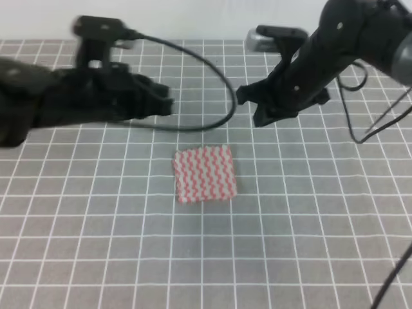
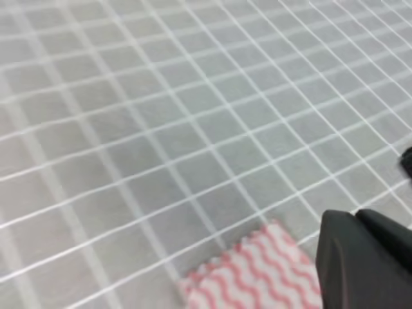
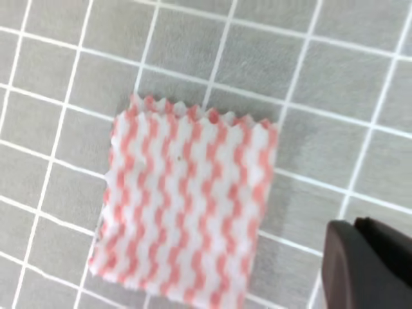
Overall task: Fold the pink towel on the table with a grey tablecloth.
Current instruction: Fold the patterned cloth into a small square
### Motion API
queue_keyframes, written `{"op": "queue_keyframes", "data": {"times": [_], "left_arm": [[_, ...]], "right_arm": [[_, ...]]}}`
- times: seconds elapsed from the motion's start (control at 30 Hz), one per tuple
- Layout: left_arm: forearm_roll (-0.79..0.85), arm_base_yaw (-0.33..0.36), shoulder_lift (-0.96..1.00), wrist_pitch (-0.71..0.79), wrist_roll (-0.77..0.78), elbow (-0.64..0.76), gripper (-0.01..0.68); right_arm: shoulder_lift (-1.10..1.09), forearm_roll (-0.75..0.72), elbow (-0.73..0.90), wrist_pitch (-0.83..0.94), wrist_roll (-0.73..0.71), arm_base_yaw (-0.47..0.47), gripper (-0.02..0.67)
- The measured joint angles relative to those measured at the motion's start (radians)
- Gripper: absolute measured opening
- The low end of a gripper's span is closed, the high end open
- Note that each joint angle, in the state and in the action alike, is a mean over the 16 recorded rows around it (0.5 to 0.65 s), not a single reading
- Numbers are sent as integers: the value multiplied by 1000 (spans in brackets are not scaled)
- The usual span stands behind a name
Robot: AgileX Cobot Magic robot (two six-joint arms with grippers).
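The pink towel lies flat as a small square with wavy pink-and-white stripes in the middle of the table with a grey tablecloth. My left gripper hovers above the cloth, up and left of the towel, blurred, with nothing in it. Its wrist view catches one towel corner beside a dark finger. My right gripper hangs up and right of the towel, its two prongs apart and empty. The right wrist view looks down on the whole towel, with one finger at the lower right.
A black cable loops from the left arm over the tablecloth behind the towel. More cables hang from the right arm at the right. The grid-lined cloth runs to the back edge of the table.
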Motion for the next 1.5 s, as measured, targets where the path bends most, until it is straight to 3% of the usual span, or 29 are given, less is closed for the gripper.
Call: {"op": "queue_keyframes", "data": {"times": [0.37,0.77,1.07,1.27,1.5], "left_arm": [[-19,0,-479,-140,0,338,-2],[-32,0,-1011,-201,28,681,-3],[-30,0,-1376,-228,96,891,-3],[-29,0,-1534,-253,122,1010,-3],[-33,0,-1596,-301,123,1115,-3]], "right_arm": [[-370,-37,329,-136,8,-2,-15],[-1017,-61,838,-307,29,-2,-15],[-1481,-94,1113,-354,62,-2,-16],[-1695,-99,1241,-421,37,-2,-16],[-1793,-74,1402,-604,-64,-2,-15]]}}
